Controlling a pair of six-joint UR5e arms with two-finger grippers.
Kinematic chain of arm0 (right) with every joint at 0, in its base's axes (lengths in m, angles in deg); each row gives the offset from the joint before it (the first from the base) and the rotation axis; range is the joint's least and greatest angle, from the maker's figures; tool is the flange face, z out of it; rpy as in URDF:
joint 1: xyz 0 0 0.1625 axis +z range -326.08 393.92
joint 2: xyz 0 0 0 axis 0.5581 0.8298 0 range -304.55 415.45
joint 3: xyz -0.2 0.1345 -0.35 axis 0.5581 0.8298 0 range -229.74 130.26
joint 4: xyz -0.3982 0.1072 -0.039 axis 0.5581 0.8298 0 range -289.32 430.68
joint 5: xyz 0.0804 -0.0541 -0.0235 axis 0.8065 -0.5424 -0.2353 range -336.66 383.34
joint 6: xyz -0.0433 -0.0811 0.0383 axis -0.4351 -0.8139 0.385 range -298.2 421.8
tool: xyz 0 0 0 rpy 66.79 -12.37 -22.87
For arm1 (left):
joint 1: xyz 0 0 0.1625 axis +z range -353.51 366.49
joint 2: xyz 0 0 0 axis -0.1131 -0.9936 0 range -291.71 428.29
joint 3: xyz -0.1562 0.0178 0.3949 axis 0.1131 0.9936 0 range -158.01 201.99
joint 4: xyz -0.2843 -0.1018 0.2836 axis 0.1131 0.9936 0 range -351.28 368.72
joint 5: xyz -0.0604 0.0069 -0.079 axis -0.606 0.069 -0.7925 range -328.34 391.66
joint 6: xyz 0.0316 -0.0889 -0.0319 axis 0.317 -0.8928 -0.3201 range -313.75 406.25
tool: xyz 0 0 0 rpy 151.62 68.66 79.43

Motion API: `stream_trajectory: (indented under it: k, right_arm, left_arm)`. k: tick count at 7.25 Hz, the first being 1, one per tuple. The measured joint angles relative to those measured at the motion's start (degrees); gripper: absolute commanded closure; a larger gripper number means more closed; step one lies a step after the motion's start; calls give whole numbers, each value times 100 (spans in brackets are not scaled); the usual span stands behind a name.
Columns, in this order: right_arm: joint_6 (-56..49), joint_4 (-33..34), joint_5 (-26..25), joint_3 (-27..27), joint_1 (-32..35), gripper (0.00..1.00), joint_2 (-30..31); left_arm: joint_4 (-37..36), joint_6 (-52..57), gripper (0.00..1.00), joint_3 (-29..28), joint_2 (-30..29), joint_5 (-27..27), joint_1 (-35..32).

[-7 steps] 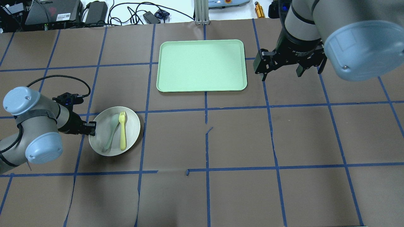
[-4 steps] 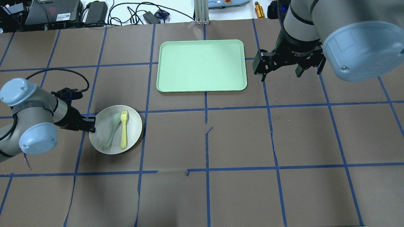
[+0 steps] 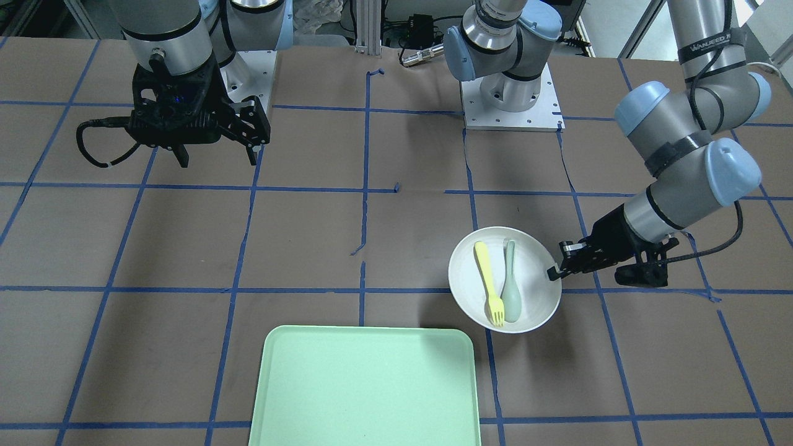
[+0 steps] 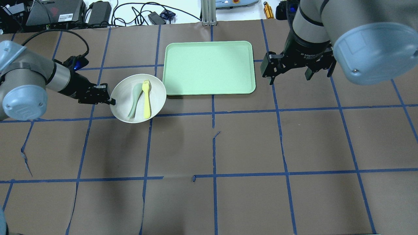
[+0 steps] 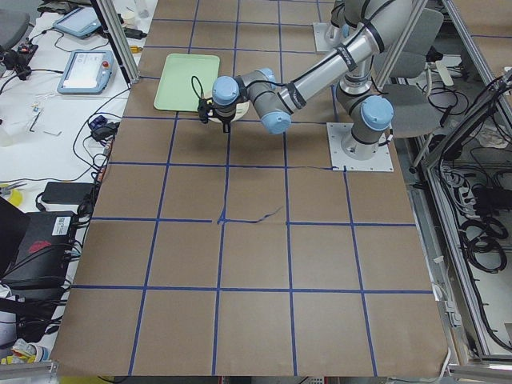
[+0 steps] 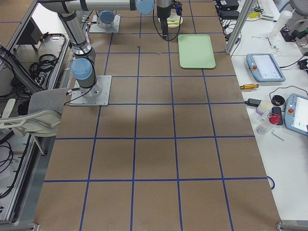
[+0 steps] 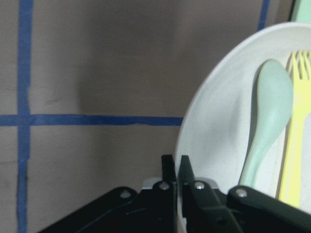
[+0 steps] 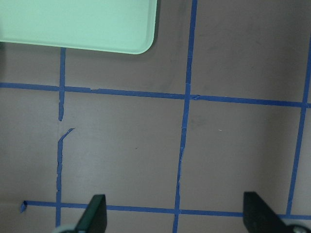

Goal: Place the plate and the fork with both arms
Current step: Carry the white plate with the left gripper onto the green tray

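Carrying the plate (image 4: 157, 92) by its rim, the left gripper (image 4: 112, 101) now sits much farther from the robot and closer to the middle of the table (image 4: 248, 147) than a second ago. Back then the plate was one grid cell nearer the robot. Now its far-right rim meets the near-left corner of the tray (image 4: 209, 68) in the overhead view. The front view shows a dark shadow under the plate on the side toward the left arm, so it appears raised off the paper. The wrist view shows the two fingers pressed together on the rim, one above and one below.

The fork (image 4: 147, 99) and spoon (image 4: 135, 101) have kept their places: side by side in the plate, with a gap between the handles, heads toward the tray. The fork lies on the side away from the fingers.

The right gripper (image 4: 290, 78) has hardly shifted. It hangs with its fingers spread wide and nothing between them, above bare paper just off the tray's right edge.

The tray's long near edge runs level with the plate's middle. Its whole surface is bare, as is the brown paper between the two grippers on the robot's side of the tray. Cables and boxes lie beyond the table's far edge, behind the tray.
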Motion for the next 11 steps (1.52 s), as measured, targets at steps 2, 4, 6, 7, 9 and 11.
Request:
stream_trajectory:
  k: [2, 4, 6, 7, 9, 11]
  right_arm:
    - [0, 0, 6, -3, 11, 0, 0]
    - [0, -6, 8, -3, 14, 0, 0]
    - [0, -9, 5, -3, 14, 0, -6]
    - [0, -9, 5, -3, 14, 0, -7]
    - [0, -7, 1, -1, 14, 0, -8]
    - [0, -1, 0, 4, 14, 0, -9]
  left_arm:
    - [-86, -774, 100, -1161, -863, -142, -932]
    - [-134, -1394, 100, -2310, -1844, 70, -1615]
    - [-394, -1760, 95, -2944, -2541, 320, -1991]
    - [-589, -1833, 93, -3044, -2751, 411, -2082]
    - [-730, -1866, 0, -3073, -2877, 473, -2150]
    - [-566, -1788, 0, -2862, -2618, 725, -2151]
